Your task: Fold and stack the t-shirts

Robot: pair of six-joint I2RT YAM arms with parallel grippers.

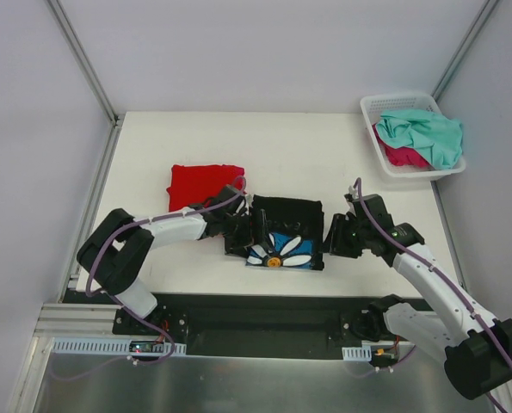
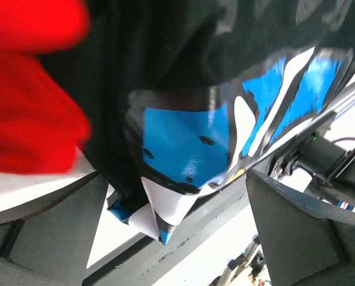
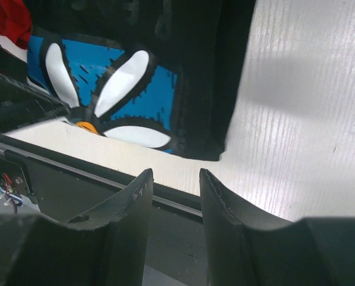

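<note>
A white table [image 1: 324, 155] is seen from above, with two robot arms mounted at its near edge; a black t-shirt [image 1: 283, 213] is laid folded into a compact rectangle close to that edge, midway between the arms; its daisy print [image 1: 281, 251], white petals around an orange centre on a blue ground, is turned upward on the near side. A red t-shirt [image 1: 202, 183], folded flat, is found just beyond and to the left of the black t-shirt, with their corners close together. Well off to the right and behind the black t-shirt, a white basket [image 1: 393, 97] is set at the table corner; a teal t-shirt [image 1: 428, 133] is heaped in it over a magenta t-shirt [image 1: 402, 157]. The left gripper [image 1: 249, 231] is placed at the left edge of the black t-shirt; its jaws are spread wide, and in the left wrist view a folded corner of the printed cloth is seen lying between the fingers [image 2: 52, 238] without being pinched. The right gripper [image 1: 331, 237] is held just beside the right edge of the black t-shirt, apart from it; its jaws are parted part way and nothing is gripped between them, the table's near edge being shown in the gap.
</note>
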